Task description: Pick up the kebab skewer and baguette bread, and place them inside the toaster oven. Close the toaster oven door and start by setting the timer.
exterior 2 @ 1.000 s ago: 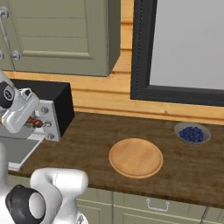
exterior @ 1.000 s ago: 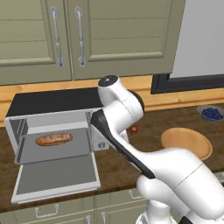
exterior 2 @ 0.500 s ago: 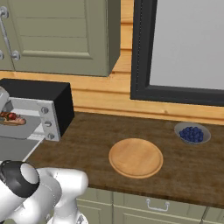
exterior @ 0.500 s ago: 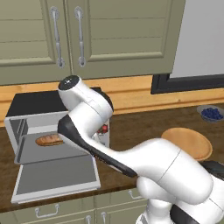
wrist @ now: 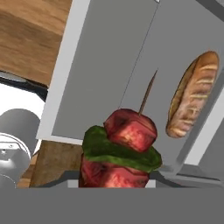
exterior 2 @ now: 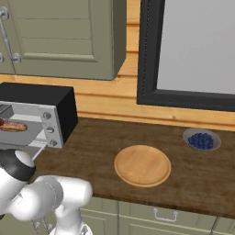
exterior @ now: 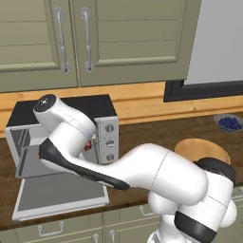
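Golden baguette bread (wrist: 192, 94) already lies inside the toaster oven (exterior: 102, 105). At six o'clock in the hand view, the tool is clamped on the kebab skewer (wrist: 124, 148); loading, door (exterior: 59, 194) and timer remain.

No words, numbers, brands or signs can be read anywhere. The toaster oven (exterior: 61, 137) has a side panel (exterior: 107, 141) with three knobs, but no markings around them can be made out, and its black top is plain.
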Motion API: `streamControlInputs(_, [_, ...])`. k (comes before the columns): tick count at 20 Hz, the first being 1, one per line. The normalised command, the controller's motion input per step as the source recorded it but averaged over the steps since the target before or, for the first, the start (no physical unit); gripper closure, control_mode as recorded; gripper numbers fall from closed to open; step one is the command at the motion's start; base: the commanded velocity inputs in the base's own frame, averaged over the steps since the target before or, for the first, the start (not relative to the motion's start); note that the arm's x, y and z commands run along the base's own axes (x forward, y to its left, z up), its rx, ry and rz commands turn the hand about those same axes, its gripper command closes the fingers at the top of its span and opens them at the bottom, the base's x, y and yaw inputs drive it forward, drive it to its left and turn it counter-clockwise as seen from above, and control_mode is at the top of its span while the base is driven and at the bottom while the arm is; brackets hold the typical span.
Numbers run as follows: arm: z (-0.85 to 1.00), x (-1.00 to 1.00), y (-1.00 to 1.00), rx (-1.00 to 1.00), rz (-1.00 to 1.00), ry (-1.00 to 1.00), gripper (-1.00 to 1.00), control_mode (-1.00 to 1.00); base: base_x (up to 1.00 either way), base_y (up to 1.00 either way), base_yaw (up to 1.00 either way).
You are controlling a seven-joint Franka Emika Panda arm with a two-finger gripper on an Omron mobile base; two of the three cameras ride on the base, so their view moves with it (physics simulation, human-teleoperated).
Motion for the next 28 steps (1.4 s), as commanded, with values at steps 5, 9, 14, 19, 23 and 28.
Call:
streamControlInputs(5, [-0.11, 0.62, 0.26, 0.0, 0.17, -0.02, 1.0, -1.0, 0.0, 0.0, 0.0])
streamControlInputs(9, [-0.07, 0.44, 0.26, 0.0, 0.09, 0.03, 1.0, -1.0, 0.0, 0.0, 0.0])
streamControlInputs(14, [-0.23, 0.29, 0.33, 0.0, -0.03, 0.05, 1.0, -1.0, 0.0, 0.0, 0.0])
streamControlInputs(19, [-0.02, 0.36, 0.08, 0.0, -0.23, 0.0, 1.0, -1.0, 0.0, 0.0, 0.0])
streamControlInputs(23, [-0.19, 0.21, 0.0, 0.0, -0.32, 0.0, 1.0, -1.0, 0.0, 0.0, 0.0])
streamControlInputs(28, [-0.21, 0.2, 0.0, 0.0, -0.18, 0.0, 1.0, -1.0, 0.0, 0.0, 0.0])
